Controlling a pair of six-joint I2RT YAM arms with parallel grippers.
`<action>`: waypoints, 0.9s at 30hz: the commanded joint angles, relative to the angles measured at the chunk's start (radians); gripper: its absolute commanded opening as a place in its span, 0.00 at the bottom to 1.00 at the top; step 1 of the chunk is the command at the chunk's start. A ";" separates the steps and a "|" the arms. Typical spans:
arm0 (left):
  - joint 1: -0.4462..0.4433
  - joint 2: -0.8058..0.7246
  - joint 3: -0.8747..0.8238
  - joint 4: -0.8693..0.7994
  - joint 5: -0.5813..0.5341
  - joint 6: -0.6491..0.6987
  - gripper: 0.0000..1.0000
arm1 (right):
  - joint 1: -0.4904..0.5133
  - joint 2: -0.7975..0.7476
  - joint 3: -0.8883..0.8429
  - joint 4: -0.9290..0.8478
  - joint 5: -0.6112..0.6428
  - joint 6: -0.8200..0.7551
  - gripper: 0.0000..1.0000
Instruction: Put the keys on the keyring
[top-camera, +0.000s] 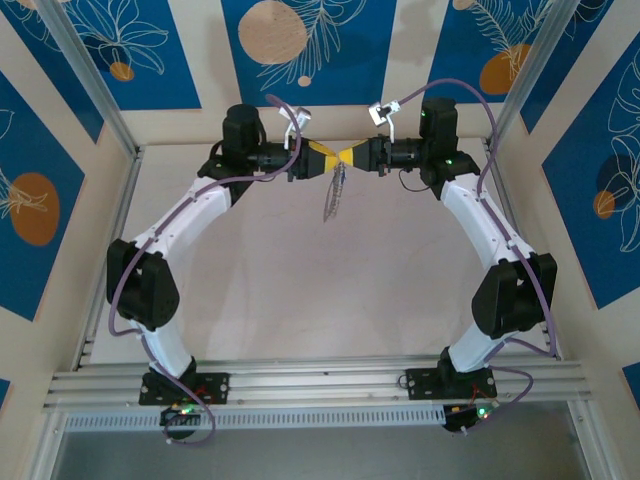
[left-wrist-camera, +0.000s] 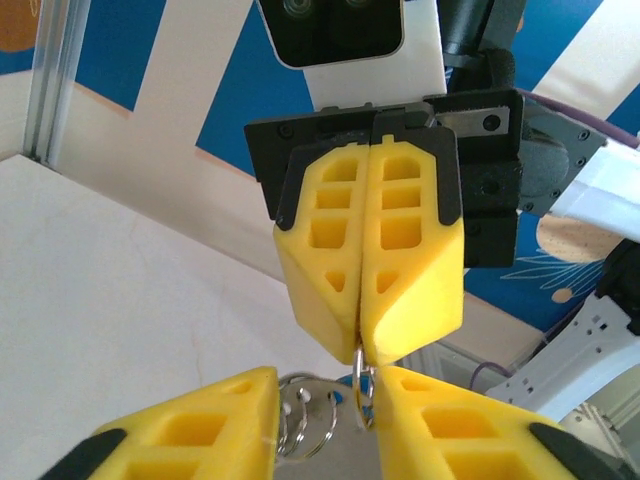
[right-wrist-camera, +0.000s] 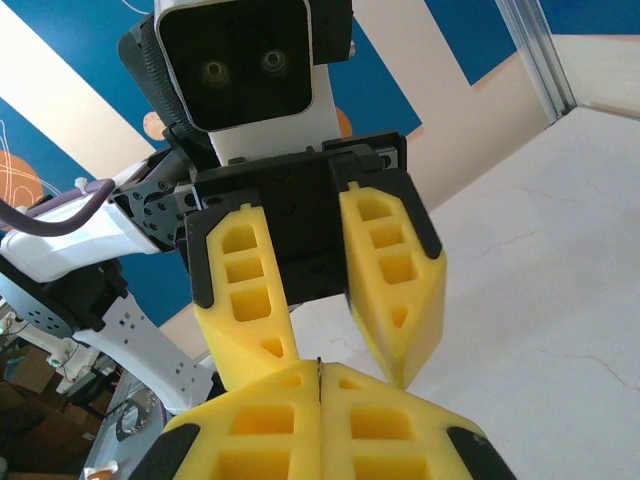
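High over the table my two grippers meet tip to tip. My right gripper (top-camera: 350, 158) (right-wrist-camera: 318, 370) is shut, and a thin silver ring (left-wrist-camera: 362, 378) of the keyring is pinched between its pads. The grey keyring (top-camera: 333, 196) dangles below the tips. My left gripper (top-camera: 333, 160) (left-wrist-camera: 328, 388) stands open, its fingers (right-wrist-camera: 395, 300) straddling the right gripper's tip. Several silver rings (left-wrist-camera: 304, 424) lie in that gap, close to the left finger. A bit of the key's grey metal (left-wrist-camera: 341, 396) shows behind the rings; the rest of the key is hidden.
The pale table (top-camera: 330, 300) lies well below both grippers. Aluminium frame posts (top-camera: 85, 75) and blue patterned wall panels (top-camera: 310, 40) close in the back and sides. A rail (top-camera: 320, 385) runs along the near edge by the arm bases.
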 joint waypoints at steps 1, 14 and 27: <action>-0.013 0.021 0.032 0.053 0.023 -0.020 0.24 | 0.005 0.004 0.022 0.007 -0.023 -0.001 0.00; -0.020 0.013 0.013 0.140 -0.032 -0.082 0.00 | -0.013 -0.022 -0.002 0.021 0.007 0.027 0.34; -0.022 -0.090 -0.114 0.324 -0.169 -0.219 0.00 | -0.019 -0.366 -0.470 0.314 0.510 0.161 0.47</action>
